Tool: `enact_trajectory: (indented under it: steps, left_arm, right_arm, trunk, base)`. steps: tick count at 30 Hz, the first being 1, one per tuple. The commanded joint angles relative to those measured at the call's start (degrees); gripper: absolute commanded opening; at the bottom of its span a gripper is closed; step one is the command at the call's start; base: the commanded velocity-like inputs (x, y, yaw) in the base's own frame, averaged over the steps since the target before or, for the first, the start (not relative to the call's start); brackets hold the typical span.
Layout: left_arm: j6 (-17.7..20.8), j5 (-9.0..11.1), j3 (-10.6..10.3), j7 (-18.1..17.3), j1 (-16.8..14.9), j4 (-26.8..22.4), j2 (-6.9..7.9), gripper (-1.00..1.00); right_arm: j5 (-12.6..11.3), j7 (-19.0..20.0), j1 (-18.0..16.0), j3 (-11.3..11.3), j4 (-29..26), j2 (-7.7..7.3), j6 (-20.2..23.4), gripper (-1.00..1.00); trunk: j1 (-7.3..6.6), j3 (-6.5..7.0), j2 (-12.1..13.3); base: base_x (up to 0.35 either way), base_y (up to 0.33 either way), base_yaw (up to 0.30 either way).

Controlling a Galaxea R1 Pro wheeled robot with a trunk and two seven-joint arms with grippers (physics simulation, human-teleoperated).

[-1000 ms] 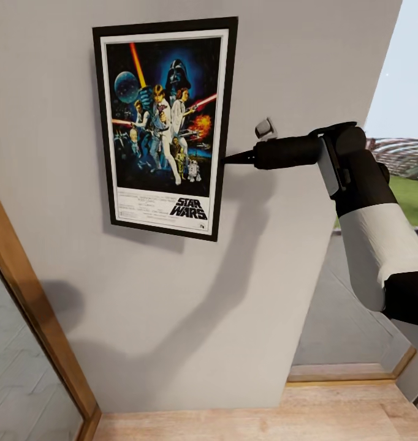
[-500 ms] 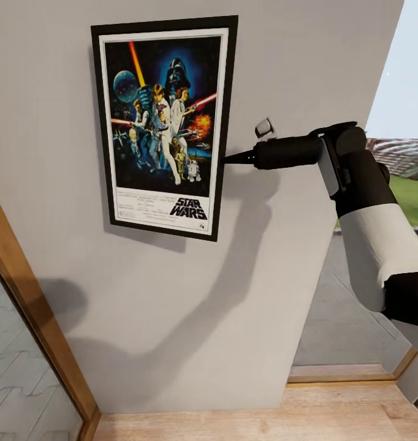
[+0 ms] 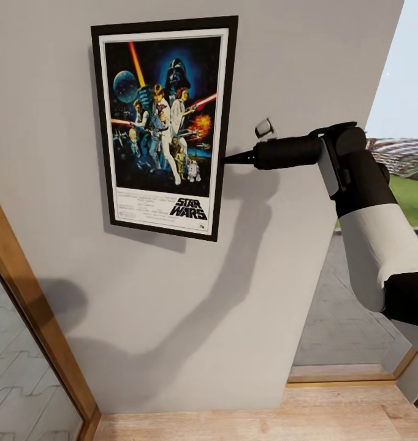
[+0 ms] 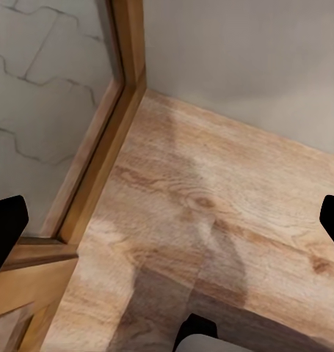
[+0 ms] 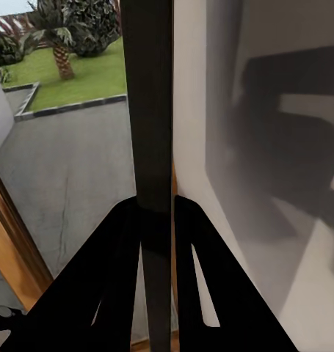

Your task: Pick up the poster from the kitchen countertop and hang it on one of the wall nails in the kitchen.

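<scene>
Grey wall, wood floor, glazed openings

A plain light grey wall meets a pale wood floor. A wooden door frame edges glass beside it; outside, a green lawn and a palm tree lie beyond grey paving.

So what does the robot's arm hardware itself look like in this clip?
The right arm has glossy black segments with a white forearm shell, narrowing to a black wrist carrying a small grey block. The right end effector has slim, tapering black fingers. The left end effector shows black fingertips.
</scene>
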Motion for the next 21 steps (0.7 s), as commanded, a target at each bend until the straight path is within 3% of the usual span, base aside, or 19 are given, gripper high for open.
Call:
enact_trajectory:
  steps: [1,6,21]
  left_arm:
    - [0.10,0.03,0.16,-0.38,-0.01,0.13,0.11,1.00]
    - [0.13,0.05,0.16,-0.40,-0.01,0.28,0.22,1.00]
    - [0.19,0.06,0.16,-0.41,-0.01,0.34,0.26,1.00]
  right_arm:
    - [-0.52,0.02,-0.02,0.16,0.19,-0.07,0.22,-1.00]
    - [-0.55,0.07,0.02,0.16,0.31,-0.09,-2.05,-1.00]
    - [-0.56,0.17,0.03,0.16,0.52,-0.08,-2.48,-1.00]
  trunk:
    - [0.04,-0.12,-0.13]
    - [0.04,-0.12,-0.13]
    - [0.04,-0.12,-0.13]
  base:
    - [0.000,0.000,0.000]
    - [0.000,0.000,0.000]
    - [0.000,0.000,0.000]
